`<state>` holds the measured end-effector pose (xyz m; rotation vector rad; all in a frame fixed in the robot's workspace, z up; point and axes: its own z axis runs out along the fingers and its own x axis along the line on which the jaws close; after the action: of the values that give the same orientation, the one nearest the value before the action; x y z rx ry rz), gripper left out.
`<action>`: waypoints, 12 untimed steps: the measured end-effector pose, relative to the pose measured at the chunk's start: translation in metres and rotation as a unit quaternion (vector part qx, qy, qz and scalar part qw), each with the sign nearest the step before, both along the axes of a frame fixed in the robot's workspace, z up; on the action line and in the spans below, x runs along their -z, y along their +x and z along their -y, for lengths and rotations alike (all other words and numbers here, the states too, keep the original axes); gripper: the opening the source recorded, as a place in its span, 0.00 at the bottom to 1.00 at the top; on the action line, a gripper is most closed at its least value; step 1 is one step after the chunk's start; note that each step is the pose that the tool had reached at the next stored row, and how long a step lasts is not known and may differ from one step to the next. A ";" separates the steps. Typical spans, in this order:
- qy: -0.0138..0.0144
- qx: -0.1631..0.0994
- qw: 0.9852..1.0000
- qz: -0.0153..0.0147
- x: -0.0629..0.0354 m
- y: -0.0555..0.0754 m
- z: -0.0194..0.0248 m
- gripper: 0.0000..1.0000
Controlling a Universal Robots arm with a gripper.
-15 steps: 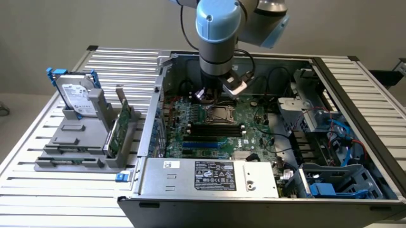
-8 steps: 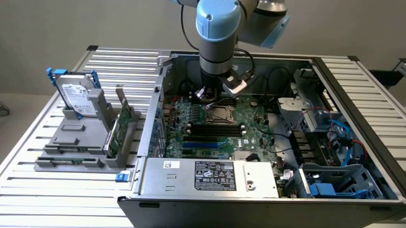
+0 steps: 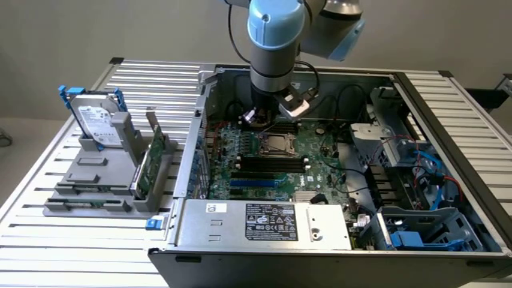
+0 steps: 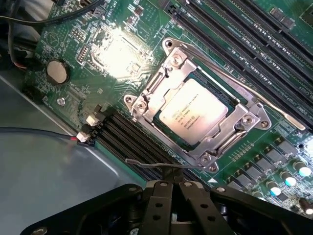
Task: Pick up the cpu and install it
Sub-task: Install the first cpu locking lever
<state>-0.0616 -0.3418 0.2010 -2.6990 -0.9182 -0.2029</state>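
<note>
Slatted metal makes up the counter, and on it sits an open computer case with its side panel off, so the motherboard lies flat and reachable from above. To the exterior view's left of the case, a grey holder rack keeps 2 spare parts standing on edge: a silver hard drive with blue handles and a green circuit card. Upright storage like this seems meant to give a top-down grasp easy access.

The cpu already sits inside its socket on the motherboard, silvery top facing up, framed by the metal retention bracket. That bracket looks folded down over the chip's edges, and a thin wire lever runs along one side of it.

The claw hangs on the arm just above the board, near the socket's far edge in the exterior view. It is clenched and carries nothing; in the wrist view its dark fingers meet just over a second thin lever end beside the socket. Placement of the chip looks done, with the work now centred on the socket's latching hardware.
</note>
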 end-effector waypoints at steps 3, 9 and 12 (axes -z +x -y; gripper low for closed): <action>0.001 -0.001 1.000 -0.010 -0.0010 -0.002 0.0000 0.11; 0.003 -0.002 1.000 -0.013 -0.0129 -0.005 -0.0001 0.11; 0.003 -0.002 1.000 -0.013 -0.0144 -0.005 0.0010 0.11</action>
<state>-0.0663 -0.3428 0.2154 -2.6885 -0.9145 -0.1700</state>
